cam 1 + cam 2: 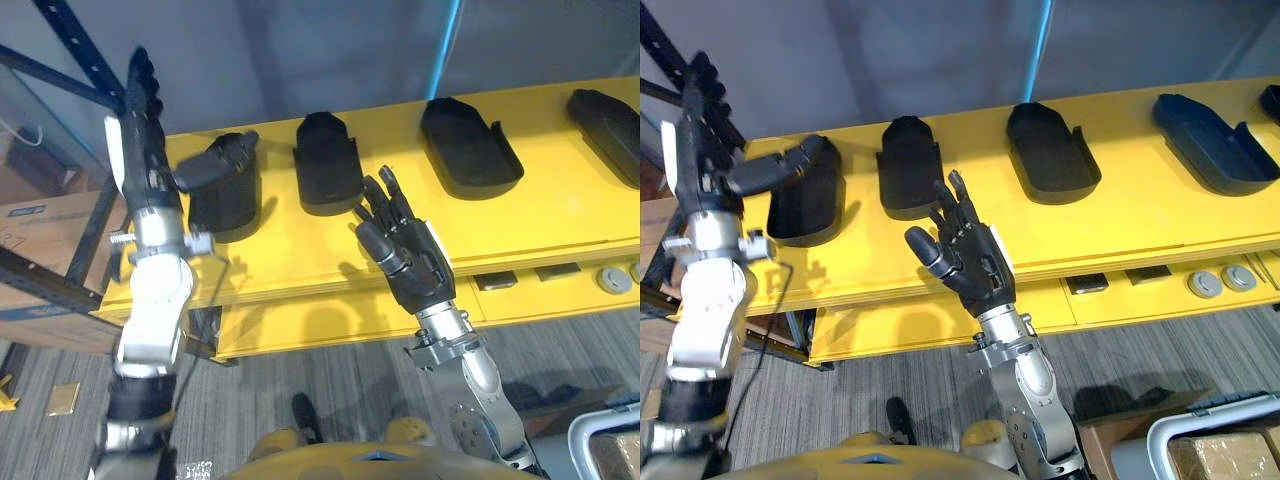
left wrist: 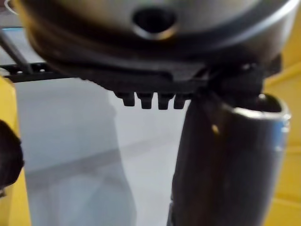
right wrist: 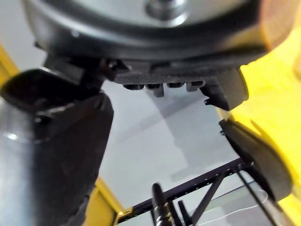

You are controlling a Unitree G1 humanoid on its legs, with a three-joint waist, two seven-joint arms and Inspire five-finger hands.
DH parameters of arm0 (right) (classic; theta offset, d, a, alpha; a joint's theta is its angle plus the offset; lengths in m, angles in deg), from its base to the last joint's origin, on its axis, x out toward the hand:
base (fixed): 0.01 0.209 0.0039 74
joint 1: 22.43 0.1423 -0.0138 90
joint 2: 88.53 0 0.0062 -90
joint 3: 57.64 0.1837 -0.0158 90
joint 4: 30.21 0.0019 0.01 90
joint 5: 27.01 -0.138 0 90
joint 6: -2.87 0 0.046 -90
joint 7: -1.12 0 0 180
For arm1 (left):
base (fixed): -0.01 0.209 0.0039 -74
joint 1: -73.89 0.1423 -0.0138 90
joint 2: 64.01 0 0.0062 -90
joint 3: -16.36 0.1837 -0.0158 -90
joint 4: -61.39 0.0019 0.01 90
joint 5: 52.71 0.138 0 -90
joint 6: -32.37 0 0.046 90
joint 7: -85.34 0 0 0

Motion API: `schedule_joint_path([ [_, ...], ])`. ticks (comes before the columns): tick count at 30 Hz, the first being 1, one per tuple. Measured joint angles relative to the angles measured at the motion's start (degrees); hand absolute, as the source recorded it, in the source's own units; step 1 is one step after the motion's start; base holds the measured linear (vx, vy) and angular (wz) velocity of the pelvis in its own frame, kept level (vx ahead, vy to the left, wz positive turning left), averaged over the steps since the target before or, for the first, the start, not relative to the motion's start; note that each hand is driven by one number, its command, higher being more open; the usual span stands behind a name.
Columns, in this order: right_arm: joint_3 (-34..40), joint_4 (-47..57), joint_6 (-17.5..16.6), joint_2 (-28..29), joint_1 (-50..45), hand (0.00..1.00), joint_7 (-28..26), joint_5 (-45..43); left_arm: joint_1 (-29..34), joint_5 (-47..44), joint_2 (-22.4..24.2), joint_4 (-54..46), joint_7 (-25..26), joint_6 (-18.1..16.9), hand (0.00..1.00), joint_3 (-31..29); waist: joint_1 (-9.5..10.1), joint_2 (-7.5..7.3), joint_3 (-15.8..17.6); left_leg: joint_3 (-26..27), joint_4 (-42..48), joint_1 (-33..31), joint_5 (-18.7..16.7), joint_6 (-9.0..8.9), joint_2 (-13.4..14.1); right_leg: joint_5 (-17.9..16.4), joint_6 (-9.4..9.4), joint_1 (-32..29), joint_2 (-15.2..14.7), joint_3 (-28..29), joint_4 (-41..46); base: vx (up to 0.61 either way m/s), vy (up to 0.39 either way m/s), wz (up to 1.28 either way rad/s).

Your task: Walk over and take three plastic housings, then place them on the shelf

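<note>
Several black plastic housings lie in a row on the yellow table (image 1: 300, 265). The leftmost housing (image 1: 225, 205) stands at the left end, followed by a second housing (image 1: 327, 165), a third housing (image 1: 468, 145) and a fourth housing (image 1: 608, 130). My left hand (image 1: 145, 130) is raised beside the leftmost one, open with its fingers straight up. Its thumb (image 1: 215, 165) reaches over that housing's top. My right hand (image 1: 405, 250) hovers open above the table's front part, its fingertips just short of the second housing and holding nothing.
A dark blue rack (image 1: 70, 50) stands at the far left with cardboard boxes (image 1: 50, 250) behind it. Grey round parts (image 1: 1205, 283) sit on a lower ledge at the right. A white-rimmed bin with a box (image 1: 1210, 450) is at the lower right.
</note>
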Motion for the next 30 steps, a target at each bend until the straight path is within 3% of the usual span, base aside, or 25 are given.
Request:
schedule_joint_path([
  [3,2.9,-1.5,0.1,-0.4,0.2,1.0,2.0,4.6,9.1,-0.1,3.8,-4.1,-2.4,-5.0,1.0,2.8,1.83,0.04,-0.3,-1.6,0.0,-0.6,0.7,-0.24,0.0,0.0,-0.27,-0.1,0.4,-1.4,0.0,-0.06,0.006,0.24],
  [6,4.2,-3.1,0.1,-1.1,3.4,1.0,3.6,6.5,14.2,-0.9,5.6,-4.3,-3.9,-10.0,1.0,3.0,2.91,-0.26,-0.5,-2.4,0.0,-0.9,1.4,-0.05,0.1,0.5,-0.17,0.0,0.6,-2.1,-0.1,-0.03,0.007,0.14],
  [11,4.1,-10.3,1.2,-2.6,11.6,1.0,6.9,8.9,18.4,0.2,6.6,-3.3,-4.5,-12.9,1.0,5.5,4.71,-1.67,-1.6,-4.2,0.0,-1.2,1.9,-0.32,0.2,1.1,-0.23,1.1,1.1,-4.0,-1.0,-0.02,0.003,0.17],
  [15,4.1,-15.2,1.7,-3.4,17.3,1.0,10.9,8.7,19.6,8.5,6.7,1.0,-1.3,-14.1,1.0,5.8,6.99,-1.91,-1.8,-6.0,0.0,-2.4,2.6,-0.37,0.2,1.4,-0.4,1.2,1.4,-5.8,-1.5,-0.02,0.005,0.23],
  [19,4.3,-20.1,1.8,-2.8,23.0,1.0,13.8,8.7,21.2,9.0,8.2,7.0,5.3,-14.3,1.0,4.9,8.74,-2.01,-1.7,-7.3,0.0,-2.9,3.1,-0.15,0.2,1.8,-0.11,1.6,1.5,-7.1,-2.0,0.0,-0.004,0.2],
  [21,4.4,-23.6,2.0,-2.4,27.4,1.0,15.2,8.8,21.8,9.0,9.4,15.2,7.9,-13.9,1.0,3.1,9.82,-2.05,-1.7,-8.2,0.0,-3.5,3.3,-0.3,0.1,1.7,-0.27,1.6,1.6,-7.9,-2.1,-0.02,-0.002,0.19],
  [23,4.8,-26.4,2.5,-2.4,31.2,1.0,16.1,9.5,23.2,9.5,9.7,21.6,7.9,-13.7,1.0,2.2,10.17,-2.24,-1.6,-9.1,0.0,-4.4,3.6,-0.45,0.2,1.8,-0.47,1.4,1.9,-8.7,-2.5,0.01,-0.011,0.22],
  [26,6.5,-31.0,3.5,-2.6,36.1,1.0,17.5,10.8,25.4,12.0,9.7,32.4,7.1,-13.0,1.0,3.1,12.3,-3.26,-1.0,-9.8,0.0,-4.9,3.6,-0.42,0.2,1.8,-0.53,1.4,1.9,-9.0,-2.9,0.01,-0.009,0.14],
  [28,7.6,-33.4,3.5,-2.8,38.3,1.0,17.8,10.8,25.8,13.3,9.6,37.9,5.3,-12.5,1.0,4.5,13.74,-3.56,-0.8,-10.0,0.0,-5.4,3.5,-0.3,0.1,1.8,-0.57,1.1,1.9,-9.2,-2.8,0.02,-0.023,0.09],
  [30,8.6,-34.6,3.5,-3.0,41.3,1.0,17.7,10.9,26.5,13.2,9.6,41.6,0.3,-11.1,1.0,6.2,14.4,-3.31,0.4,-10.5,0.0,-6.0,3.6,-0.42,0.0,1.7,-0.57,0.5,1.8,-9.6,-2.0,0.02,-0.017,0.11],
])
